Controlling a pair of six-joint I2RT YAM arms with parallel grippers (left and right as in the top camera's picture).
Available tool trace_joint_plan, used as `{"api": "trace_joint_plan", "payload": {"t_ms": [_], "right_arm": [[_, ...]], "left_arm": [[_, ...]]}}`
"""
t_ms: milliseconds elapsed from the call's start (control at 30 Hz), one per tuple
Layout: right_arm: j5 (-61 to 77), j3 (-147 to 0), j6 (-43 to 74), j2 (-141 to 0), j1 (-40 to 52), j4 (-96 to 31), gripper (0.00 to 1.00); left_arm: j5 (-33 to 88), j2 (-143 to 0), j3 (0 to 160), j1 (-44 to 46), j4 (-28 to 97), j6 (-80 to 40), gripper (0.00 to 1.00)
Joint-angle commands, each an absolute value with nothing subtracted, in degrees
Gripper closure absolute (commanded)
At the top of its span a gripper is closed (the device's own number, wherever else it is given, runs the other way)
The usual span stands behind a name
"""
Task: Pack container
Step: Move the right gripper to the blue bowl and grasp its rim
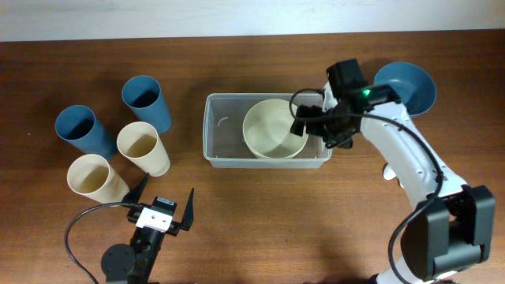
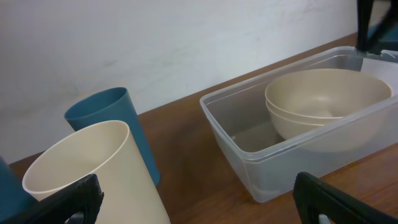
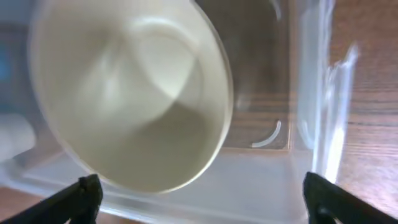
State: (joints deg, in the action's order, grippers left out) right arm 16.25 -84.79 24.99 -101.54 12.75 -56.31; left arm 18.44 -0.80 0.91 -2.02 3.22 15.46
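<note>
Overhead, my right fingers [image 1: 303, 126] hang over the container [image 1: 225, 126], at its right end, above the rim of the cream bowls [image 1: 272, 130] that sit inside it. On the right wrist camera the two tips sit at the bottom corners of the frame, spread wide, with nothing gripped between them and nothing touching either tip. The bowls lie below, inside the clear walls.

My left fingers [image 1: 163, 201] are near the front edge of the worktop [image 1: 260, 213], in front of the container and to its left. They are open just as wide and empty. The left wrist camera shows only open air between the tips.

That camera also shows two rims, one bowl nested in the other. From overhead they read as a single bowl.

Left of the container stand two blue cups [image 1: 144, 99] and two cream cups [image 1: 142, 147]. A blue bowl [image 1: 410, 85] sits to the container's right, its near edge hidden by my right arm.

The right wrist picture is blurred. Overhead, my right fingertips merge with dark cabling, so their gap is hard to make out there.
</note>
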Motion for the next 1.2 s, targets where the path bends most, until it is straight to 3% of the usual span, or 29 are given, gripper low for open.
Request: {"api": "trace_joint_plan", "payload": {"t_ms": [0,267,500,700,1167], "right_arm": [[14.7,-90.5,24.1,-99.9,13.0,-57.8,0.02],[3.6,-96.0,28.7,-94.4,10.7,-58.3,0.02],[0.2,-95.9,30.2,-94.4,-4.0,-56.9,0.01],[2.3,-95.9,30.6,-100.6,-13.4,-51.5,0.02],[0.8,-95.9,36.9,-118.5,-21.1,-42.6,0.05]], "left_arm": [[18.0,-0.4,0.5,-2.3,3.3,16.0,0.0],[18.0,-0.4,0.5,-2.3,3.3,16.0,0.0],[18.0,-0.4,0.5,-2.3,3.3,16.0,0.0],[18.0,-0.4,0.5,-2.3,3.3,16.0,0.0],[18.0,-0.4,0.5,-2.3,3.3,16.0,0.0]]}}
